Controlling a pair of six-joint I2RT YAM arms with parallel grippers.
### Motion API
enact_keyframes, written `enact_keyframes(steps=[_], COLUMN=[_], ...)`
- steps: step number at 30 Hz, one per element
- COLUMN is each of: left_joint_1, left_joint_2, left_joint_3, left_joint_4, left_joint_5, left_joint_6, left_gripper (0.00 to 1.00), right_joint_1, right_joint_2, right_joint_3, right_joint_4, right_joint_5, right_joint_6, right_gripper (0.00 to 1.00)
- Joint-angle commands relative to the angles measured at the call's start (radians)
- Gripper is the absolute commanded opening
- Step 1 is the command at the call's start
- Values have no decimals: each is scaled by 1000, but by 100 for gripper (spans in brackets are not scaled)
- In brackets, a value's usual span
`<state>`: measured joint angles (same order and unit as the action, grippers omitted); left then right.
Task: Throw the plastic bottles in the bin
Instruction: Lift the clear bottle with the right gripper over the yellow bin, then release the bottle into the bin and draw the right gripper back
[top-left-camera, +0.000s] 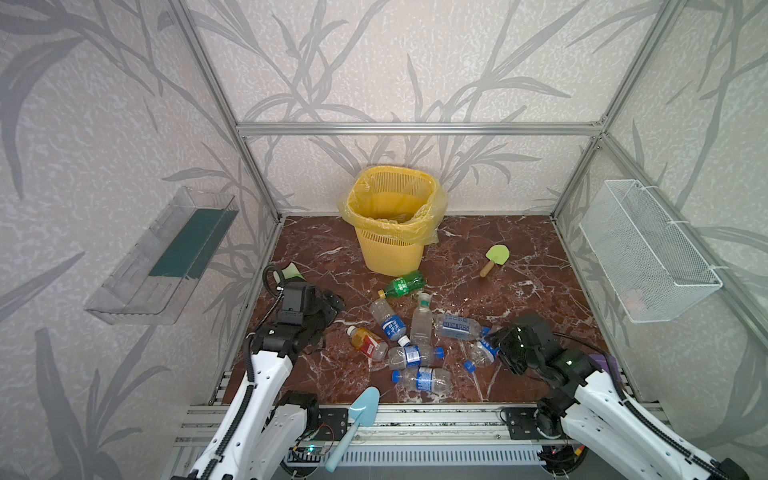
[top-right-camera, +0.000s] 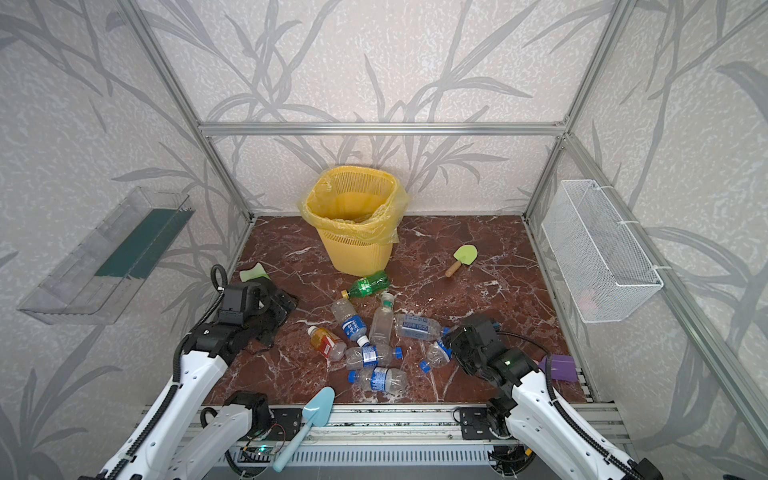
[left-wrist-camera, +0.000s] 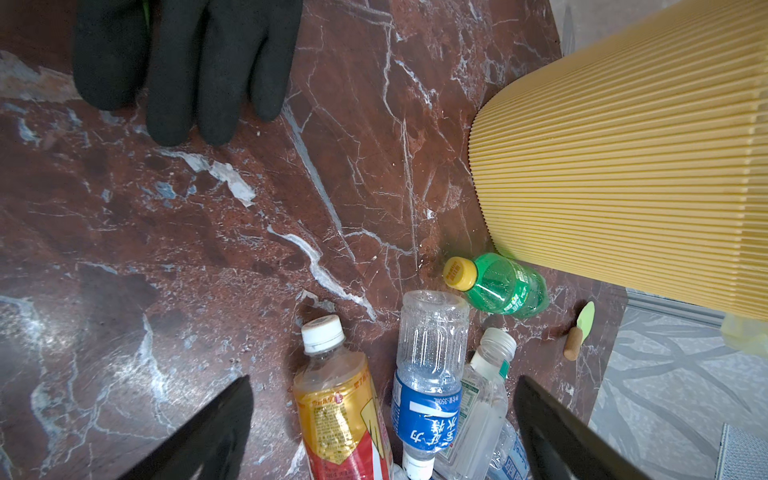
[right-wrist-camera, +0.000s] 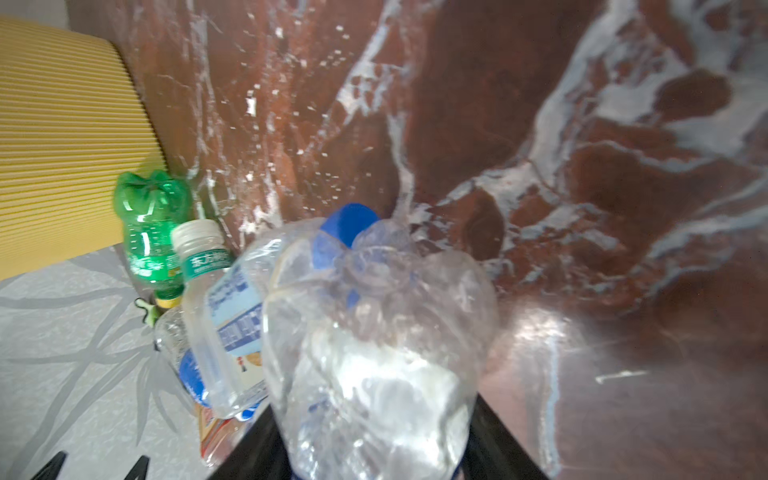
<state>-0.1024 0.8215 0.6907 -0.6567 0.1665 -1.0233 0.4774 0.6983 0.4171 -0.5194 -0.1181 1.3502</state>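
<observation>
Clear thin plastic: blue-capped bottle (top-left-camera: 480, 354), lower right in a top view, looks light, crushable, slick. The right gripper (top-left-camera: 495, 343) pinches its body; the neck is likely stiffer. The left gripper (left-wrist-camera: 384, 386) is spread wide and empty. The bin (top-left-camera: 392, 253) stands upper centre.

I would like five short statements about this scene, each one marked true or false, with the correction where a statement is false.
1. The yellow plastic lattice bin stands upright at the back of the marble-patterned table. True.
2. The right gripper is shut on a crumpled clear plastic bottle with a blue cap. True.
3. The green plastic bottle lies inside the bin. False: it lies on the table beside the bin's base.
4. The left gripper holds the orange-labelled bottle. False: its jaws are open and empty; that bottle lies on the table.
5. The light-blue toy shovel lies at the front edge. True.
</observation>
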Motion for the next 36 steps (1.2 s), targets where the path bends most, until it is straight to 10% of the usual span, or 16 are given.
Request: enact_keyframes(steps=[1, 8, 13, 23, 36], left_joint_1=[5, 4, 6, 20, 24], left_joint_2=[8, 40, 31, -39, -95], left_joint_3=[26, 104, 171, 115, 4], left_joint_4=[10, 0, -56, -90, -80], left_joint_5=[3, 3, -7, -34, -9], left_joint_6=[-6, -11, -8, 22, 19], left_gripper=[97, 97, 97, 97, 97], right_joint_1=[-49, -68, -95, -131, -140], right_joint_2=[70, 647, 1040, 591, 296], right_joint_3=[126, 985, 1494, 815, 332], right_joint_4=[159, 459, 234, 298, 192], right_joint_5=[-101, -299, -413, -123, -74], right_joint_6=[-53, -108, -108, -202, -296], right_gripper=[58, 63, 84, 87, 82])
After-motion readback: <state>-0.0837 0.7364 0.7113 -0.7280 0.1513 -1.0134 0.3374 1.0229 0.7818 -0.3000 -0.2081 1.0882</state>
